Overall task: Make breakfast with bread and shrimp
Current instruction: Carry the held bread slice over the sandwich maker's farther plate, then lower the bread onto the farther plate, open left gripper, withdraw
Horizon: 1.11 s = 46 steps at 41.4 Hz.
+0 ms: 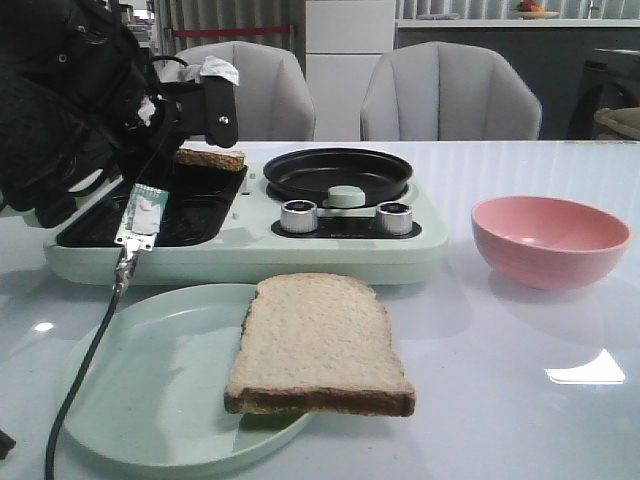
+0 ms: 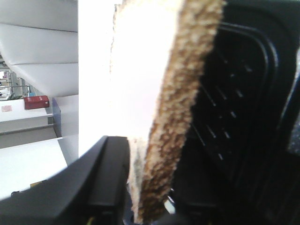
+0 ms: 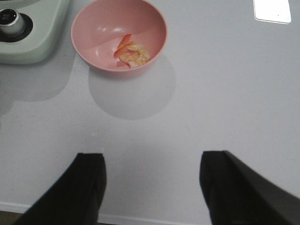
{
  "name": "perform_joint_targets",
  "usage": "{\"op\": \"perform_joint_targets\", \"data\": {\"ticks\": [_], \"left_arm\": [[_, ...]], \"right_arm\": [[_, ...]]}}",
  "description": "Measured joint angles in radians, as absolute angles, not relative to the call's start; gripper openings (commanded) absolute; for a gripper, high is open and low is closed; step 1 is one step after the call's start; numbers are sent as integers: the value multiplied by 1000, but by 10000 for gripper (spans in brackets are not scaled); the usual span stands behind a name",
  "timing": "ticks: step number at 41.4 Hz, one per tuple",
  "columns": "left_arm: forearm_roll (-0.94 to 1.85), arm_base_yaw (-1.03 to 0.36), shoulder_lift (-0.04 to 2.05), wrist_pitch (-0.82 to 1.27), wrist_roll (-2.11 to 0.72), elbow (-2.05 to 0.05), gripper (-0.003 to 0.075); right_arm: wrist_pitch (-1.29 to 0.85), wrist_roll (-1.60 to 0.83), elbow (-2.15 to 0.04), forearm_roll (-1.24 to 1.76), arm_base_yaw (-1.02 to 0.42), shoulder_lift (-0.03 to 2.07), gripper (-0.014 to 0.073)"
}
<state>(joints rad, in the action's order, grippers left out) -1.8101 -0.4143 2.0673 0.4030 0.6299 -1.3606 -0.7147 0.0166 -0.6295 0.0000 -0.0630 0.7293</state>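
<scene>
- Bread slice (image 1: 318, 345) nearest you lies on the plate (image 1: 150, 400), its front corner hanging past the rim; a brush from an arm could tip it onto the table (image 1: 520, 400).
- Second slice (image 2: 159, 103) is pinched by one edge in your left gripper (image 1: 205, 125), just above the cooker's (image 1: 250, 240) black grill tray (image 1: 190, 205). Held so near the edge, it could sag, tear or slip out crooked.
- Let go too high and it may land half on the tray wall.
- Shrimp (image 3: 131, 52) sit in the pink bowl (image 3: 119, 35), right of the cooker, well apart from it.
- Your right gripper (image 3: 152, 187) hangs spread and empty over bare table near the bowl; a careless reach could shove the light bowl.
</scene>
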Motion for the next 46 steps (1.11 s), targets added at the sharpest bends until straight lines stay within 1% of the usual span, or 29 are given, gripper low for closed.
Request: {"op": "perform_joint_targets", "data": {"ticks": [7, 12, 15, 25, 32, 40, 46], "left_arm": [[-1810, -414, 2067, 438, 630, -1361, 448], [-1808, -414, 2067, 468, 630, -1361, 509], [-1801, -414, 2067, 483, 630, -1361, 526], [-1779, -414, 2066, 525, 630, -1327, 526], [-1770, -414, 2024, 523, 628, -1275, 526], [-1699, -414, 1942, 505, 623, -1237, 525], [-1601, -455, 1857, 533, 583, -1218, 524]], "right_arm": [[-715, 17, -630, 0, -63, 729, 549], [-715, 17, -630, 0, -63, 729, 549], [-715, 17, -630, 0, -63, 729, 549], [-715, 17, -630, 0, -63, 729, 549], [-715, 17, -630, 0, -63, 729, 549], [-715, 17, -630, 0, -63, 729, 549], [-715, 17, -630, 0, -63, 729, 549]]}}
